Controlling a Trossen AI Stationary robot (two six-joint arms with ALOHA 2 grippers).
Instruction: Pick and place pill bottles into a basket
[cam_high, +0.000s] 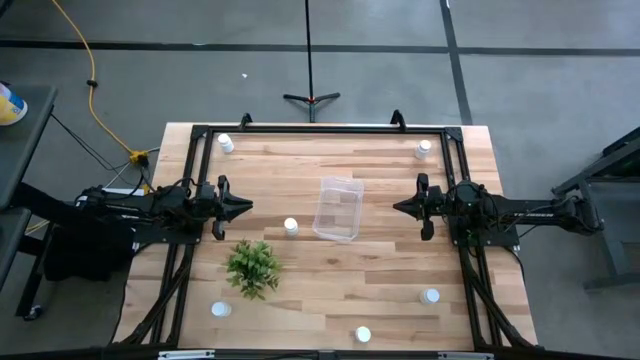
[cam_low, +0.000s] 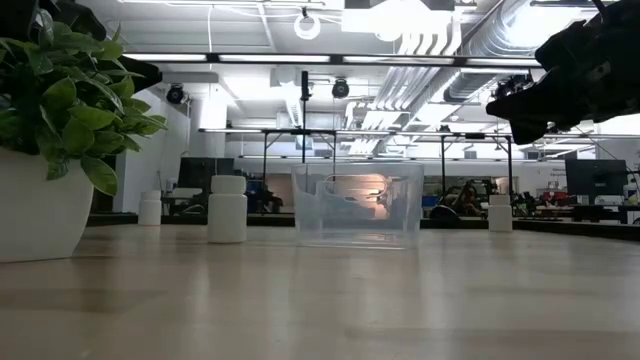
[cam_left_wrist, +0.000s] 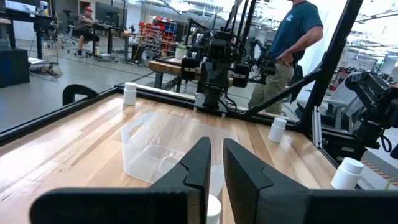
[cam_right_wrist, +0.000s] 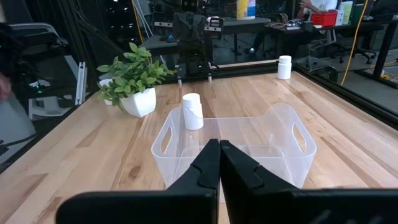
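Pill bottles stand scattered over the wooden table (cam_high: 380, 270), all outside the basket (cam_high: 338, 208), which sits empty near the table's middle. One bottle (cam_high: 291, 227) stands just beside the basket on the left arm's side, between the basket and the potted plant (cam_high: 253, 266); this is the nearest bottle to the left gripper (cam_high: 243, 206). Two more stand at the far corners, one on the left (cam_high: 227, 143) and one on the right (cam_high: 424, 149), and three lie toward the near edge: one at the left (cam_high: 220, 310), one in the middle (cam_high: 363, 335) and one at the right (cam_high: 431, 296). The plant stands close to the near bottle by the basket and lies between that bottle and the near-left one. The left gripper hovers at the left side of the table, its fingers a narrow gap apart and holding nothing. The right gripper (cam_high: 403, 207) hovers at the right side, facing the basket, its fingers pressed together and empty. A person (cam_left_wrist: 292, 43) stands in the room beyond the table.
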